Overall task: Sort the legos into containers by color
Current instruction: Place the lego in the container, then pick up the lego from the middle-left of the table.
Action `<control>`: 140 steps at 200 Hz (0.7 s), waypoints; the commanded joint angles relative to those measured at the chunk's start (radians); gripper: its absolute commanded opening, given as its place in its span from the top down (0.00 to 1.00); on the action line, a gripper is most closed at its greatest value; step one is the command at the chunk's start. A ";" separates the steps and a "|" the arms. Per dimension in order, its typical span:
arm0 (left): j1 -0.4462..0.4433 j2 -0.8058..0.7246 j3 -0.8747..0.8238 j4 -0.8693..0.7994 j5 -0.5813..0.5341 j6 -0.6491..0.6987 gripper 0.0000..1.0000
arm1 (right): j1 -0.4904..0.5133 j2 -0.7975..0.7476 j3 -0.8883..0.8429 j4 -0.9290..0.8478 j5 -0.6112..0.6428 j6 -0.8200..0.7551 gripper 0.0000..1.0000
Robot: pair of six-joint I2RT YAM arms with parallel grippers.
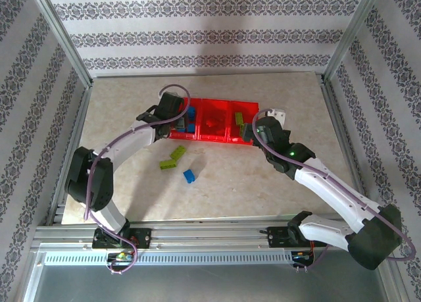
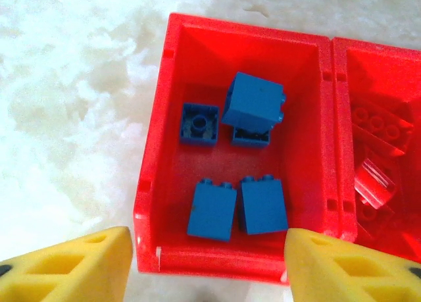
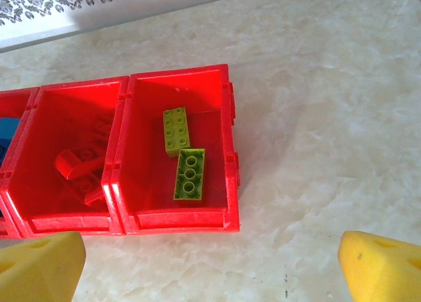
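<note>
As the left hand (image 2: 207,251) is hovering, released, over the tray's (image 2: 152,174) blue bricks (image 2: 212,210), a drop is seemingly ending; loose bricks (image 1: 189,176) near the tray are awaiting pickup.

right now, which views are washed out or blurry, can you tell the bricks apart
left wrist: table blown out to white, blue bricks sharp, red bricks melt into the red tray; right wrist: even light, green bricks crisp, soft shadow right of the tray; top external: hazy, low contrast, loose bricks readable by colour
</note>
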 commanded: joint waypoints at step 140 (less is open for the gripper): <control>-0.323 -0.285 -0.393 -0.083 -0.022 -0.349 0.00 | -0.013 0.045 0.024 0.014 -0.020 0.022 0.02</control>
